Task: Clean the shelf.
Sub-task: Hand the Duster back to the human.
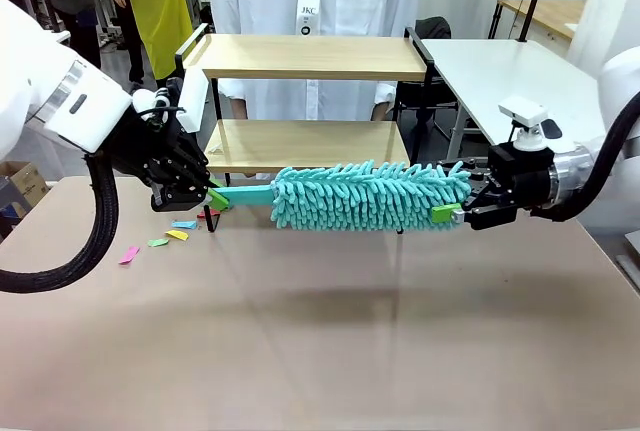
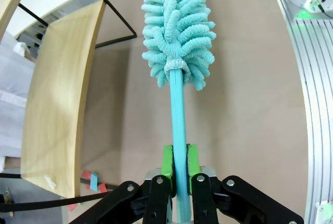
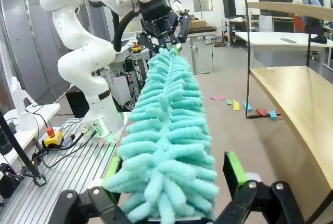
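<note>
Front view: left gripper clamps the teal duster handle, duster horizontal just in front of the shelf, which stands at the table's far side; right gripper has jaws spread around the fluffy tip, contact unclear. Paper scraps lie on the table near the shelf's left leg. Best to keep the handle grip firm, lift the head level onto the lower board, then sweep sideways clear of the frame rails.

My right tool straddles the teal duster's fluffy tip, fingers spread; my left tool grips its far end.
</note>
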`<state>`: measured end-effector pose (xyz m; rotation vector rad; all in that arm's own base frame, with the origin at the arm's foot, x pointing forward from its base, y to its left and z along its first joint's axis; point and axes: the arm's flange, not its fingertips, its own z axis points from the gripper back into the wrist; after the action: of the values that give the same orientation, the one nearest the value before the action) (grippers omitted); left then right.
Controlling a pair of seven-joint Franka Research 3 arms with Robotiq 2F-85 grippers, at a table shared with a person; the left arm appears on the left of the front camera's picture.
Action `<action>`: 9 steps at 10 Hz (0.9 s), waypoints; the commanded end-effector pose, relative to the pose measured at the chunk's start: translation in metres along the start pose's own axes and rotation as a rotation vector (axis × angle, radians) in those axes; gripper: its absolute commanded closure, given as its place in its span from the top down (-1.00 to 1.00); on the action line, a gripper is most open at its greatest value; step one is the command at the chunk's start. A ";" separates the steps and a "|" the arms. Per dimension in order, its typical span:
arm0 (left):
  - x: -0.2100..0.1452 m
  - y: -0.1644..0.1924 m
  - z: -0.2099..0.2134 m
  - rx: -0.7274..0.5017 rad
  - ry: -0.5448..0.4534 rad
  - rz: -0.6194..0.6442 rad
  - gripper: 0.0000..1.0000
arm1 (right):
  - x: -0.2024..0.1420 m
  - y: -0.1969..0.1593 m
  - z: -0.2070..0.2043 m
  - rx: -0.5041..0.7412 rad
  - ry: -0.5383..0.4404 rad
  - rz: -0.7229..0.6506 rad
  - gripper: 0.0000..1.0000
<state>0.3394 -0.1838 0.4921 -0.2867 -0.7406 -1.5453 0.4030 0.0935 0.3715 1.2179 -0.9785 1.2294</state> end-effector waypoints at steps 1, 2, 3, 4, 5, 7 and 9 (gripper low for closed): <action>0.003 0.000 0.002 -0.002 -0.027 0.011 -0.74 | -0.006 -0.003 -0.007 -0.018 -0.019 0.032 0.65; 0.003 0.000 0.002 -0.002 -0.027 0.011 -0.74 | -0.005 -0.002 -0.007 -0.019 -0.010 0.049 -0.20; 0.003 0.000 0.002 -0.002 -0.027 0.011 -0.74 | -0.003 -0.002 -0.006 -0.025 -0.013 0.061 -0.55; 0.003 0.000 0.002 -0.002 -0.027 0.011 -0.74 | -0.002 -0.002 -0.005 -0.015 -0.032 0.060 -1.00; 0.003 0.000 0.002 -0.002 -0.027 0.011 -0.74 | -0.002 -0.002 -0.004 -0.014 -0.023 0.061 -1.00; 0.003 0.000 0.002 -0.002 -0.027 0.011 -0.74 | -0.001 -0.002 -0.006 0.001 -0.021 0.066 -0.94; 0.003 0.000 0.002 -0.002 -0.027 0.011 -0.74 | 0.000 -0.002 -0.005 0.025 -0.038 0.064 -1.00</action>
<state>0.3397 -0.1831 0.4921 -0.2864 -0.7403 -1.5436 0.4035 0.0947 0.3694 1.2222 -1.0043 1.2561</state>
